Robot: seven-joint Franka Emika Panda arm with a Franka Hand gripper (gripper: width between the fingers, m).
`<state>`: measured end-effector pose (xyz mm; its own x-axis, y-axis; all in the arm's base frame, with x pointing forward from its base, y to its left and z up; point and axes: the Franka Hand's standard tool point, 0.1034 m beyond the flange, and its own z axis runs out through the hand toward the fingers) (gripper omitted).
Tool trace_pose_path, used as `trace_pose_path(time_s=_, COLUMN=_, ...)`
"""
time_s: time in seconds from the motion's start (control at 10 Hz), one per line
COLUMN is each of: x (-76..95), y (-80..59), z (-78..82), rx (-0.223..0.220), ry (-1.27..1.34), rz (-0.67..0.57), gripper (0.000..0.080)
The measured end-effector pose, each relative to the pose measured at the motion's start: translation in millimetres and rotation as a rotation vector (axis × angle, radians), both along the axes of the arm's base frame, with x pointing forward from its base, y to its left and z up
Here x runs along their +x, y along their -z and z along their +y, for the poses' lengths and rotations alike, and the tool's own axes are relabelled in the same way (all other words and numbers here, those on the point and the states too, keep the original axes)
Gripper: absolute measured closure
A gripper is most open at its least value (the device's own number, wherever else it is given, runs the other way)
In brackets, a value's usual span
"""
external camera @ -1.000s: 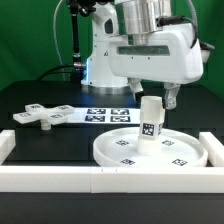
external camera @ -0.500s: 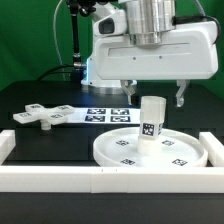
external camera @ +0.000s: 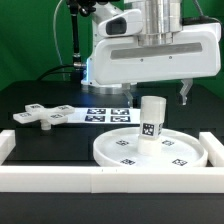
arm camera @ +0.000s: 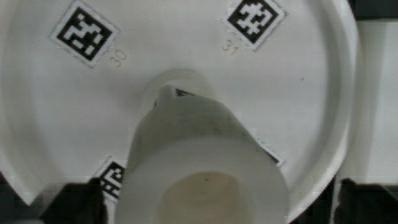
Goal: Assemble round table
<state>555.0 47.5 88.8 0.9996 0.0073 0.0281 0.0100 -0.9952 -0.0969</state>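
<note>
Gripper (external camera: 157, 97) has moved slightly sideways, at the same height, since a second ago. Its jaws are wide apart and empty, hanging on either side of the leg's top. The leg stands upright on the round disc (external camera: 105, 150), near its middle; you can't tell if it's seated.

Likely risk: if you descend off-centre, a finger clips the leg and tips it, or drags the disc.

Left to right in the exterior view:
- The cross-shaped base (external camera: 40, 114) stands on its short stub on the desk (external camera: 40, 135), well apart from the disc.
- The marker board (external camera: 100, 113) lies behind the disc.
- The border rail (external camera: 60, 182) runs in front.

Nothing blocks your path to the base.
</note>
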Motion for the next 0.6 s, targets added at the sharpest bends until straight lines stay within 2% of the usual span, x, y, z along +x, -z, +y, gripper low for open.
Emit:
trace_pose_path(time_s=0.2, x=-2.3, y=3.8, z=5.7, rx=-0.047, ry=-0.248, rz=-0.011, gripper=0.0151)
trace_pose_path(time_s=0.6, x=-2.5, y=4.4, z=3.7, rx=-0.063, ry=-0.559, rz=-0.041, gripper=0.0151)
